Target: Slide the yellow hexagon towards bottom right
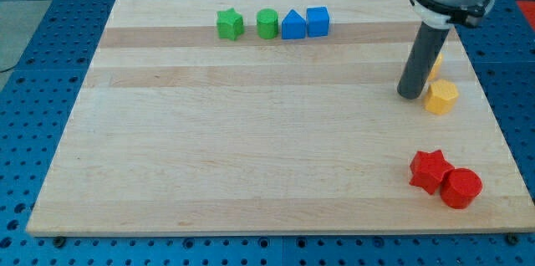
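The yellow hexagon (441,97) lies on the wooden board near its right edge. My tip (410,94) stands on the board just left of the hexagon, very close to it or touching. A second yellow block (435,67) sits just above the hexagon; the rod hides most of it and its shape cannot be made out. The dark rod comes down from the arm at the view's top right.
A red star (430,171) and a red cylinder (461,188) touch each other at the bottom right. Along the top stand a green star (230,24), a green cylinder (267,24), a blue pentagon-shaped block (292,25) and a blue cube (318,21). The board's right edge (493,115) is close to the hexagon.
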